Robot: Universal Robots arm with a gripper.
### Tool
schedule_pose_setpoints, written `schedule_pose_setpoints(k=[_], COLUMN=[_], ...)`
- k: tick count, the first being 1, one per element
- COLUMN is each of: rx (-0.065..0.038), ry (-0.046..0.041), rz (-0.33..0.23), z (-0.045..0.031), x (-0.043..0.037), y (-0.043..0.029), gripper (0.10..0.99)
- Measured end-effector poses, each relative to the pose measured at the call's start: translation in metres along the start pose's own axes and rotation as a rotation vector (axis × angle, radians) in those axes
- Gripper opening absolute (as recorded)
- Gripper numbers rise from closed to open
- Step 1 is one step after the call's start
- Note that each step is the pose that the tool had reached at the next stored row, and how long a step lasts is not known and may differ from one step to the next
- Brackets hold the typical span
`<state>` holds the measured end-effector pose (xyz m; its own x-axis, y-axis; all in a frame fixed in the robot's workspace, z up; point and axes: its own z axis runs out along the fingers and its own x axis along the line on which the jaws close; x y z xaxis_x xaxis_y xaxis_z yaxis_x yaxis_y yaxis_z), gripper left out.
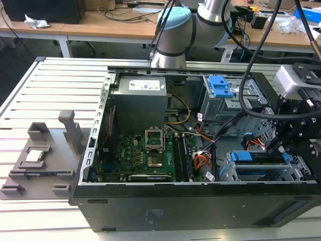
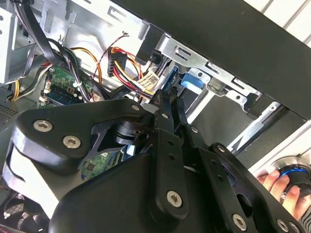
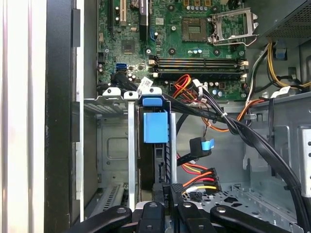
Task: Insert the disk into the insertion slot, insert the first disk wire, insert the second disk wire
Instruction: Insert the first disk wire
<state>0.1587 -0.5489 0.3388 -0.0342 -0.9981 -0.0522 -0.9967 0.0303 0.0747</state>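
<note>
The disk [image 3: 155,127] lies within the insertion slot [image 3: 109,145] of the silver cage, its blue frame uppermost; in the exterior view this is the open computer case's [image 1: 150,211] lower right; the gripper [image 3: 169,188] stands at the disk's end, fingers drawn together; a red-and-yellow wire bundle [image 3: 199,180] lies just beside them.

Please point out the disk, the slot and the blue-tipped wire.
Disk [image 3: 155,127]: first wrist view, on its blue frame's tab.
Slot [image 3: 131,155]: first wrist view, on the cage's silver rail beside the disk.
Blue-tipped wire [image 3: 208,144]: first wrist view, on its blue tip.
</note>
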Motion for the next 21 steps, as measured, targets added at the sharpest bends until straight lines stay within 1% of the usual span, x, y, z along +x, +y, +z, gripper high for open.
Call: schedule_pose_setpoints(k=[3,6,9,12,13,14,16,17,18,19,21], rx=[0.0,0.0,0.0,0.0,0.0,0.0,0.0,0.0,0.0,0.001,0.001], ry=[-0.0001,0.0021,0.0026,0.0013,0.0019,0.0033,0.0041,0.0055,0.0074,0.0138,0.0235], rz=[0.0,0.0,0.0,0.0,0.0,0.0,0.0,0.0,0.001,0.001,0.002], z=[0.0026,0.0051,0.0053,0.0061,0.0059,0.0051,-0.0026,-0.0087,-0.0133,-0.0217,-0.032], x=[0.0001,0.0002,0.0003,0.0003,0.0003,0.0003,-0.0001,-0.0006,-0.0011,-0.0031,-0.0064], y=[-0.0002,-0.0004,-0.0004,-0.0004,-0.0004,-0.0004,0.0002,0.0007,0.0011,0.0018,0.0027], gripper=[0.173,0.173,0.173,0.18,0.247,0.247,0.247,0.247,0.247,0.247,0.231])
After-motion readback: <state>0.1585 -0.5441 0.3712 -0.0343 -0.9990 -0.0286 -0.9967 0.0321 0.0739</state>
